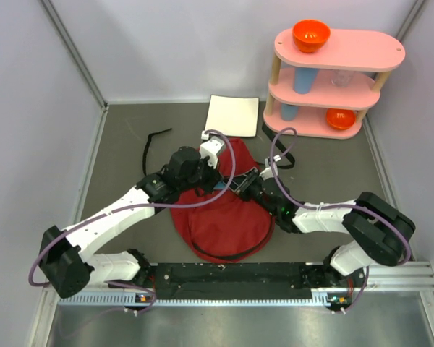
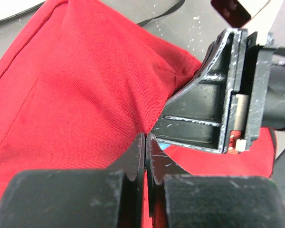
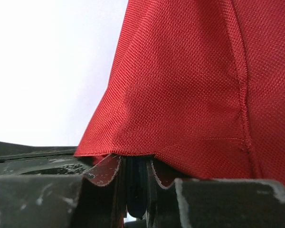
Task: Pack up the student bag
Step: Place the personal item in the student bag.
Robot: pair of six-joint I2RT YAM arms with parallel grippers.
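Three tiers make up the pink shelf [image 1: 390,52] at upper right of the top view, with an orange bowl [image 1: 310,35] on top, a second bowl [image 1: 340,118] on the bottom tier and blue cups [image 1: 303,78] below the top. A white sheet [image 1: 232,114] lies flat at upper centre, just beyond the bag [image 1: 224,220]. A black strap [image 1: 153,141] curls off to the bag's upper left.

The bag is dark red soft fabric with a black line curving along its lower edge. It lies mid-frame on the grey worktop [image 1: 130,188], and both arms reach over its upper half.

The left end effector [image 2: 146,142] is fully closed, its tips at the fabric; whether it pinches any I cannot tell. The right end effector [image 3: 137,166] has its fingers a little apart around something dark, and the bag's cloth lies over their tips.
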